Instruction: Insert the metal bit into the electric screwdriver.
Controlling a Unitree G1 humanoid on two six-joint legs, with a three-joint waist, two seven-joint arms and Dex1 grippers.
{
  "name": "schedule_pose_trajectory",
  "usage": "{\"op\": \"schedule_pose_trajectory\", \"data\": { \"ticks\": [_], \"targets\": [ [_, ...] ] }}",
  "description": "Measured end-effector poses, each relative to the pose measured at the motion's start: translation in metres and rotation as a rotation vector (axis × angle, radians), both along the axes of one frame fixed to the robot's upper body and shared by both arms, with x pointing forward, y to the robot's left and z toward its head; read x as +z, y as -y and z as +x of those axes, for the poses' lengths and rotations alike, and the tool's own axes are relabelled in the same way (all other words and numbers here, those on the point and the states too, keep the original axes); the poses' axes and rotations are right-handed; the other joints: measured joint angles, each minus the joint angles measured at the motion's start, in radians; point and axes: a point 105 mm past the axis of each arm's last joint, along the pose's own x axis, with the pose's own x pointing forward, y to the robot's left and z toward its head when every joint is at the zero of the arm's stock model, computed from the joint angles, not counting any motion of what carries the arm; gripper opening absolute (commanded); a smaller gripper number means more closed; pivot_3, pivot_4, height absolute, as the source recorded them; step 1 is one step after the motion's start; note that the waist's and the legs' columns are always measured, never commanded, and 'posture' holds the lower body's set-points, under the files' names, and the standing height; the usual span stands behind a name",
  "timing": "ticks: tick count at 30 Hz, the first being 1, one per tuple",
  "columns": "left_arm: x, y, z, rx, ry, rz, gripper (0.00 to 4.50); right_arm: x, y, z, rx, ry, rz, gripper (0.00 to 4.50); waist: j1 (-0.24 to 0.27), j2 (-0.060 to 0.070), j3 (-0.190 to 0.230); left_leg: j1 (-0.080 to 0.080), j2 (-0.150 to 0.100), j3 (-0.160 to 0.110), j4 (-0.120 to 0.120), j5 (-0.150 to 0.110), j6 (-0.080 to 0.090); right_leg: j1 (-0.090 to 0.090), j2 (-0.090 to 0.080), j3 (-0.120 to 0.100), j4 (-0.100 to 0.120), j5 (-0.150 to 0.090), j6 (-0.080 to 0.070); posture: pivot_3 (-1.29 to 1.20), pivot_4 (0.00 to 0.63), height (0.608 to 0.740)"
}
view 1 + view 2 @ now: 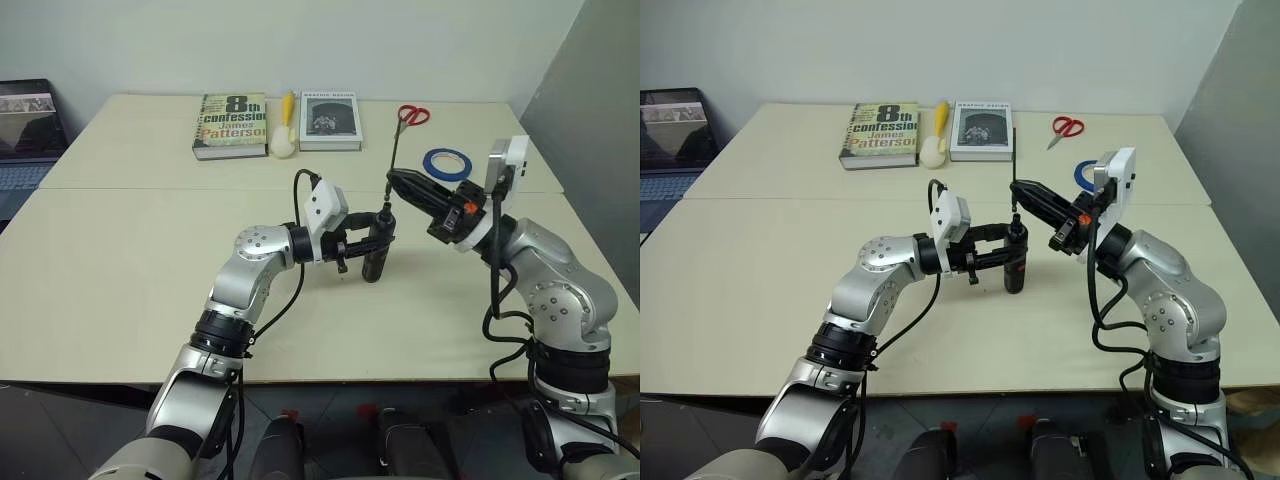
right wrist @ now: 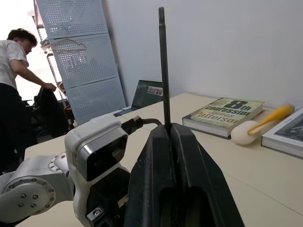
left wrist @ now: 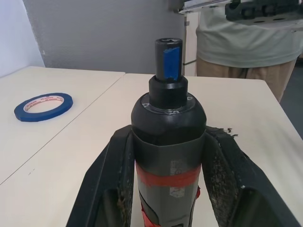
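Over the cream table (image 1: 120,260), the left pincer (image 1: 372,243) is clamped on the electric screwdriver (image 1: 377,250), held upright, socket end up. Just beside it, the right pincer (image 1: 400,183) is closed tight on the metal bit (image 1: 393,160), which stands upright above its fingertips.

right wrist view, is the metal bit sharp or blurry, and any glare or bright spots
Right wrist view: the metal bit stands crisp against the plain wall, while the upper left corner behind the person is washed out bright. Left wrist view: the electric screwdriver is sharp and evenly lit, without glare.
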Motion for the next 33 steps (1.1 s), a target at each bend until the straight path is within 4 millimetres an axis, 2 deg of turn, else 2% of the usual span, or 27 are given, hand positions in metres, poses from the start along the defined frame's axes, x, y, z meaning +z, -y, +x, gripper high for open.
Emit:
{"op": "schedule_pose_trajectory", "data": {
  "ticks": [10, 33],
  "targets": [
    [0.0003, -0.0005, -0.0006, -0.009, 0.001, 0.006, 1.66, -0.0048, 0.0061, 0.0037, -0.005, 0.005, -0.021, 0.0, 0.0, 0.0, 0.0, 0.0, 0.0, 0.0, 0.0, 0.0, 0.0, 0.0, 0.0, 0.0, 0.0, 0.0, 0.0, 0.0, 0.15, 0.74],
    [0.001, -0.0009, -0.0014, -0.023, 0.004, 0.02, 1.66, -0.008, 0.0042, 0.004, 0.022, 0.017, -0.032, 0.0, 0.0, 0.0, 0.0, 0.0, 0.0, 0.0, 0.0, 0.0, 0.0, 0.0, 0.0, 0.0, 0.0, 0.0, 0.0, 0.0, 0.15, 0.74]
  ]
}}
